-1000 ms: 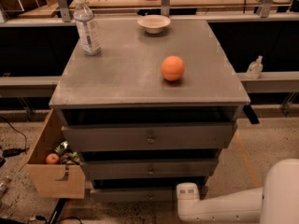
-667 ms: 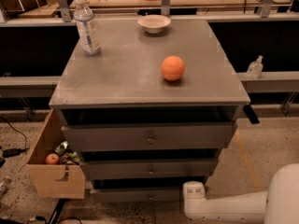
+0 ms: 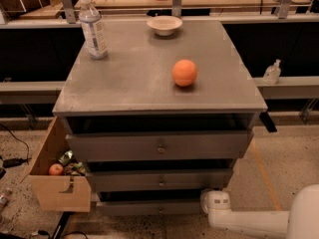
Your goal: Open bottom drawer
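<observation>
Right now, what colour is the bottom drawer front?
Dull grey bottom drawer, best in the camera view; end effector beside its right end.

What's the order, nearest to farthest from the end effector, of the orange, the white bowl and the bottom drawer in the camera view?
The end effector sits low at the cabinet's front right corner.
1. The bottom drawer, right beside it, lowest front.
2. The orange, on the cabinet top, right of middle.
3. The white bowl, at the top's far edge.
</observation>
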